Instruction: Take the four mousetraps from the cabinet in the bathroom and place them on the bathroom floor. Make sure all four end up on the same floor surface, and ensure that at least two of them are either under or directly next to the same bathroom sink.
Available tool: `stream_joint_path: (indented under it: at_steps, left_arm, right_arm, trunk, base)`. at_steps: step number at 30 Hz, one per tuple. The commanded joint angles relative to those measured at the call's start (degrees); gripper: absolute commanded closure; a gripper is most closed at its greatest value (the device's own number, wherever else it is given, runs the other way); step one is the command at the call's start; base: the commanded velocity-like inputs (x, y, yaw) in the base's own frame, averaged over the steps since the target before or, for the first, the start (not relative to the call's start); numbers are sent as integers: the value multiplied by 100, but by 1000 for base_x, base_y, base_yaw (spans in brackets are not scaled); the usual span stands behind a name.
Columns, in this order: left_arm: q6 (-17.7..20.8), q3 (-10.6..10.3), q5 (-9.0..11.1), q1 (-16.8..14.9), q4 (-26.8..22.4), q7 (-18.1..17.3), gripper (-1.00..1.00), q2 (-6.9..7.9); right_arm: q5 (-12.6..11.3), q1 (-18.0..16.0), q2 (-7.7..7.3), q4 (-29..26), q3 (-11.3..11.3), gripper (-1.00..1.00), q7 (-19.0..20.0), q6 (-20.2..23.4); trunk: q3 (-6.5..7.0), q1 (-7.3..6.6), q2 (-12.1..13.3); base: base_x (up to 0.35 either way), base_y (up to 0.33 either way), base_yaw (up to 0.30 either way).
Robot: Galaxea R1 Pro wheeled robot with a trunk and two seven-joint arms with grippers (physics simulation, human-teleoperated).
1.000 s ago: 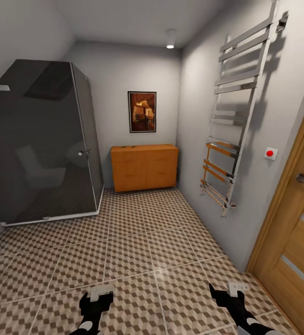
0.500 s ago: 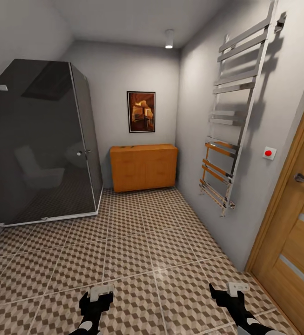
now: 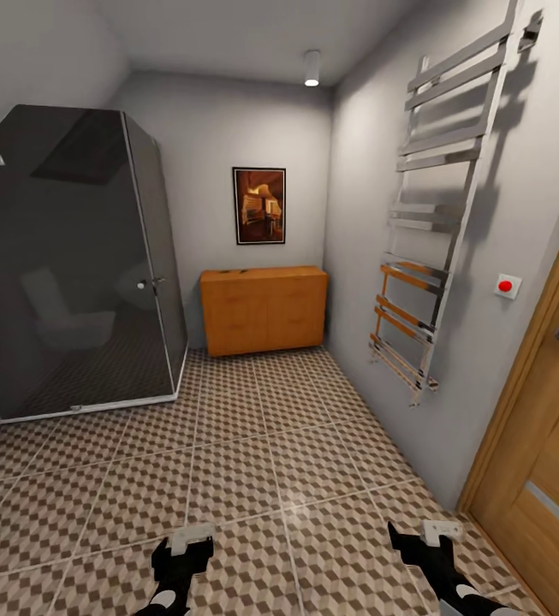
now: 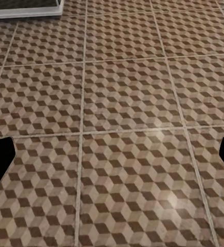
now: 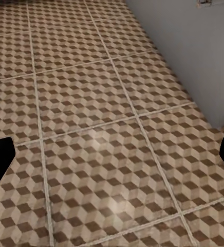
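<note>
Cabinet (image 3: 264,310) sits at the middle of the head view against the far wall, slightly larger than half a second ago, while the dark shower enclosure (image 3: 69,265) has slid toward the left edge and the wooden door (image 3: 543,445) toward the right; the whole picture has shifted, so the base is rolling forward, not the furniture. Tiny dark specks on the cabinet's top may be the mousetraps, too small to tell. Both the left gripper (image 3: 187,550) and right gripper (image 3: 423,541) hang low over the bathroom floor (image 3: 279,453), jaws spread wide and empty. Judging by this, the approach is under way with no trap fetched yet.
</note>
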Motion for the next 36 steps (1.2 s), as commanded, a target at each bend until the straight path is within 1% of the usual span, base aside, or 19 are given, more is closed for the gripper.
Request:
stream_joint_path:
  at_steps: [1,7,11,12,16,20,24,28,36]
  left_arm:
    - [-21,-51,49,-6,7,23,-100,-1]
    - [-32,-45,49,-6,12,23,-100,5]
    - [-35,-43,54,-6,13,23,-100,9]
    - [-36,-42,61,-6,13,23,-100,12]
    - [-36,-42,65,-6,13,23,-100,13]
    - [-36,-41,66,-6,13,23,-100,14]
    - [-36,-41,65,-6,13,23,-100,14]
    - [-36,-41,66,-6,13,23,-100,14]
    - [-31,-41,60,-6,13,24,-100,14]
  right_arm:
    - [65,-11,-6,23,-47,-100,-9,-36]
    - [177,-11,-14,22,-38,-100,-97,-53]
    - [203,-11,-17,21,-39,-100,-224,-59]
    - [208,-11,-15,26,-42,-100,-309,-59]
    - [215,-11,-7,27,-42,-100,-351,-55]
    - [219,-11,-3,27,-38,-100,-365,-49]
    - [292,-11,2,28,-36,-100,-370,-45]
    - [430,-11,6,30,-37,-100,-371,-44]
    - [484,-11,8,29,-40,-100,-371,-50]
  trunk:
    - [-9,5,-7]
    - [-9,5,-7]
    - [-9,5,-7]
    - [-9,5,-7]
    - [-9,5,-7]
    - [-9,5,-7]
    - [-9,5,-7]
    - [-9,5,-7]
    - [-9,5,-7]
  base:
    - [323,0,0]
    - [326,0,0]
    - [328,0,0]
    - [328,0,0]
    - [328,0,71]
    - [328,0,213]
    - [328,0,290]
    - [328,0,297]
    - [328,0,264]
